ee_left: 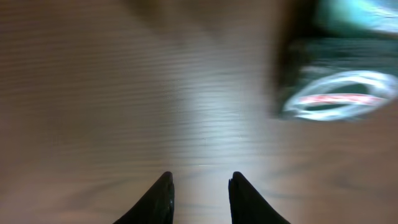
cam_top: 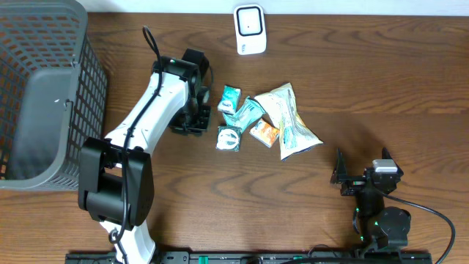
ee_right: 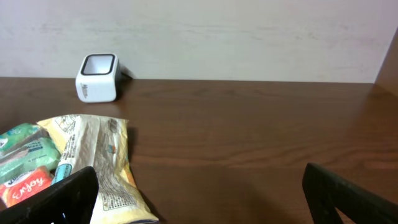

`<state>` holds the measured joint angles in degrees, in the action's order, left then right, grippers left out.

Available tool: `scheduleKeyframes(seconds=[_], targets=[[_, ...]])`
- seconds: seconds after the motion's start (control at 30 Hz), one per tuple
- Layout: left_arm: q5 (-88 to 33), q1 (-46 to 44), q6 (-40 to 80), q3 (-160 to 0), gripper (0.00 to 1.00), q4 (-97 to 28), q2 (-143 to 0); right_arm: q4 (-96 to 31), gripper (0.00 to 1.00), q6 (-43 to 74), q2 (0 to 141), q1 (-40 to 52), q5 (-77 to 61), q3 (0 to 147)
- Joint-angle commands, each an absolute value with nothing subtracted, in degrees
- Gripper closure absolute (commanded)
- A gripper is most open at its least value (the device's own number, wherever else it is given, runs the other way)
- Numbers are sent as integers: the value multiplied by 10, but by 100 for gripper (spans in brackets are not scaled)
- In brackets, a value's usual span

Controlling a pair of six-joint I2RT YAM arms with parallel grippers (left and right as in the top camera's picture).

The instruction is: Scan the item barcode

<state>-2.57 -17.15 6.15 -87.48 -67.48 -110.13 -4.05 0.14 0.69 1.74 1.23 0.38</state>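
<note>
Left gripper hangs low over the bare table. Its fingertips stand a narrow gap apart with nothing between them, and its wrist view is blurred. At its 9 o'clock, at the table's edge, stands the grey mesh basket. At its 3 o'clock, just beside it, lies the pile of packets. In the pile are a dark round-printed packet, a small teal packet, an orange packet and a big pale-yellow bag. The white scanner stands at the pile's 12 o'clock, well apart from it. The right gripper waits at the pile's 5 o'clock, jaws spread wide and holding nothing.
</note>
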Motion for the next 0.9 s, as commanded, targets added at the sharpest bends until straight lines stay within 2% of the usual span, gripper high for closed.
scheduleKeyframes(seconds=[0.0, 0.17, 0.57, 0.87], targets=[[123, -157, 109, -888, 71, -682, -1089, -43, 1, -5, 3, 19, 13, 3], [161, -128, 138, -887, 71, -679, -1090, -43, 1, -5, 3, 19, 13, 3], [161, -17, 139, -884, 71, -680, -1090, -43, 1, -5, 3, 19, 13, 3], [162, 14, 138, -884, 70, -681, -1090, -43, 1, -5, 3, 19, 13, 3]])
